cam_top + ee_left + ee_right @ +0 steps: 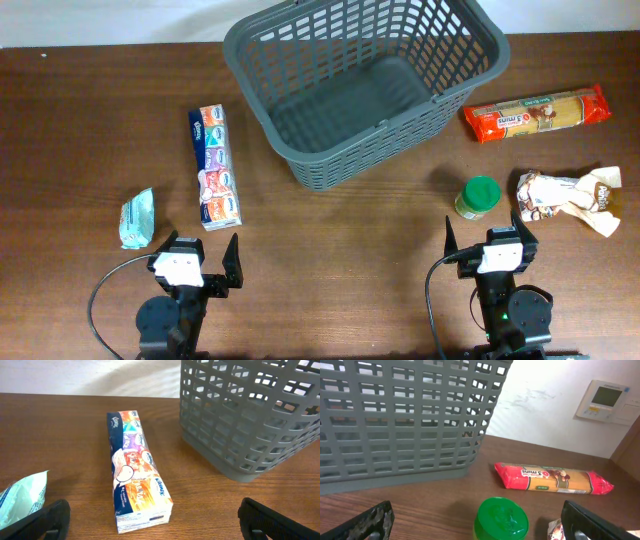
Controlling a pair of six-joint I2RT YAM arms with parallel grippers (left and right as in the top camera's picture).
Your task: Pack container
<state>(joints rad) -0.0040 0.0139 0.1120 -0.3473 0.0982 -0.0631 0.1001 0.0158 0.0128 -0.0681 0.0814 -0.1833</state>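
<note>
Plastic lattice suggests the container (395, 120) is light and stiff; its solid rim looks the surest hold. Left gripper (200, 252) and right gripper (488, 238) stand wide, empty.

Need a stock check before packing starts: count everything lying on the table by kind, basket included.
Dark grey plastic lattice basket: 1
Long multicoloured tissue carton: 1
Round green-lidded jar: 1
Soft packets: 3, namely the pale teal pouch, the red spaghetti packet and the crumpled brown-and-white bag
Total: 6
</note>
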